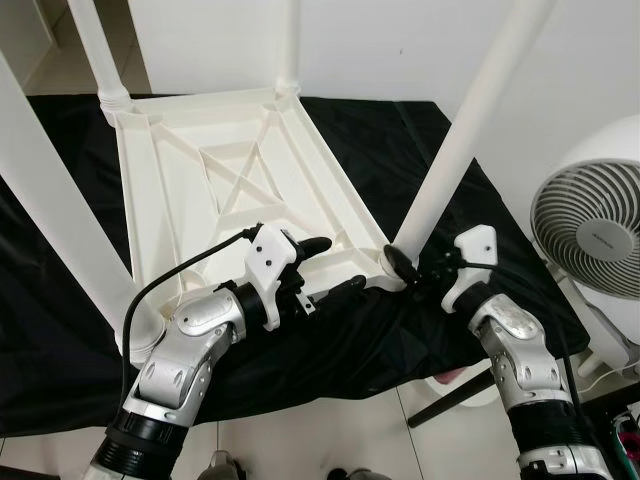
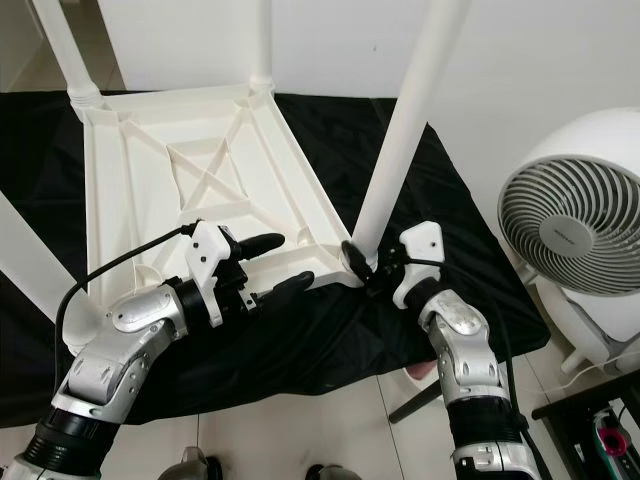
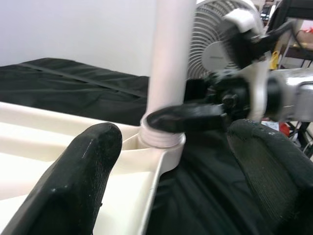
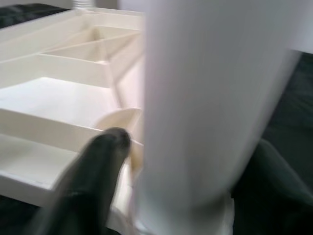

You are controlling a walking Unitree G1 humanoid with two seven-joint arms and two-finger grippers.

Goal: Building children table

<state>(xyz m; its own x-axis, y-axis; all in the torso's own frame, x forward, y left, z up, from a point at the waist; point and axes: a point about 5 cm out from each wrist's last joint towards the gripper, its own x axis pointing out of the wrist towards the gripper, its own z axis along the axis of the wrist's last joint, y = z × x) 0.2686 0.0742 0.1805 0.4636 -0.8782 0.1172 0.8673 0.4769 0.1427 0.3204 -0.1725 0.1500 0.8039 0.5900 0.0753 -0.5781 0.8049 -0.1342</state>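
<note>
Head cams look down, wrist cams close on table leg point(image 3: 168, 63)

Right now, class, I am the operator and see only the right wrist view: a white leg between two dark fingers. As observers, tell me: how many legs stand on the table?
Observer: Four legs stand up from the upturned table. The right gripper is open around the near right leg at its base.
Operator: Where is the other arm?
Observer: The left gripper is open over the table's near edge, holding nothing.
Operator: What is on my right?
Observer: A white fan, beyond the black cloth.
</note>
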